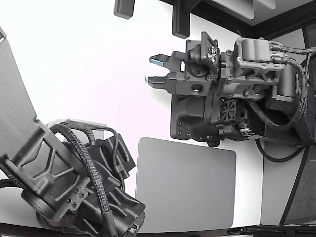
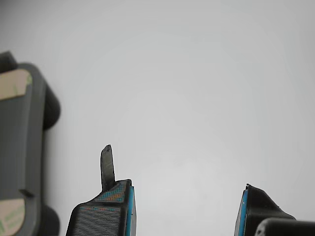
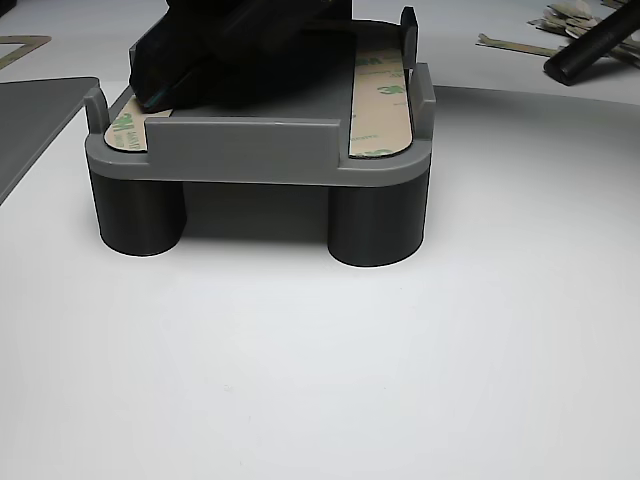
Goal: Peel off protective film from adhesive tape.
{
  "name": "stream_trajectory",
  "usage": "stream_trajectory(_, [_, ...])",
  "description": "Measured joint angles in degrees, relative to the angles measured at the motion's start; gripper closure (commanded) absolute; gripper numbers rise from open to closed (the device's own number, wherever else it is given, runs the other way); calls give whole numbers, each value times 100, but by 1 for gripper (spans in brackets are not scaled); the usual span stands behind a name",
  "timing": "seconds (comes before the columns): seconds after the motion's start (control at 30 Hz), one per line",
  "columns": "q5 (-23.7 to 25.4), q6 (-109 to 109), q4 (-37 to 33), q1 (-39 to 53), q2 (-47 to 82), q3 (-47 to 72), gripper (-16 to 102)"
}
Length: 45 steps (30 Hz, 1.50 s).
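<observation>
The gray fixture (image 3: 260, 150) stands on four round legs on the white table (image 3: 320, 360), and two strips of adhesive tape lie flat in its top, one along each long side. The right-hand tape strip (image 3: 381, 100) in the other view runs lengthwise away from that camera, its rounded end toward the near edge of the fixture and its printed tan film still on; the left-hand tape strip (image 3: 128, 128) shows only its near rounded end, the rest hidden under a dark arm part (image 3: 230, 50) that rests over the fixture. In the wrist view the pincer (image 2: 184, 206) is released, its two blue-lined fingertips well apart over bare table, with nothing between them; a thin dark sliver (image 2: 107, 167) sticks up from one fingertip (image 2: 106, 211). The fixture (image 2: 22, 147) lies off to one side of the pincer there, clear of both fingertips, its tape ends (image 2: 12, 84) visible. In the exterior view the pincer (image 1: 160, 70) hangs above the table, beside a flat gray plate (image 1: 185, 190).
</observation>
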Motion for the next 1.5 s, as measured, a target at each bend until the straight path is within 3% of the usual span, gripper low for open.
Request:
stream_trajectory(0.23, [132, -79, -62, 0, 0, -536, 96])
stream_trajectory(0.37, [185, -378, -167, 0, -9, -589, 96])
stream_trajectory(0.53, [-422, -1740, -167, 18, -396, -817, 97])
stream_trajectory(0.67, [-940, -3630, 325, 229, -1160, -1301, 97])
stream_trajectory(0.77, [-888, -5010, 703, 659, -1670, -1406, 97])
stream_trajectory(0.87, [-343, -6091, 633, 1187, -1749, -1037, 97])
stream_trajectory(1.1, [1459, -7919, -167, 2013, -1099, -202, 97])
stream_trajectory(1.27, [2435, -8183, -510, 2646, -1925, -202, 97])
stream_trajectory(1.5, [3305, -7576, -905, 3454, -2584, -176, 97])
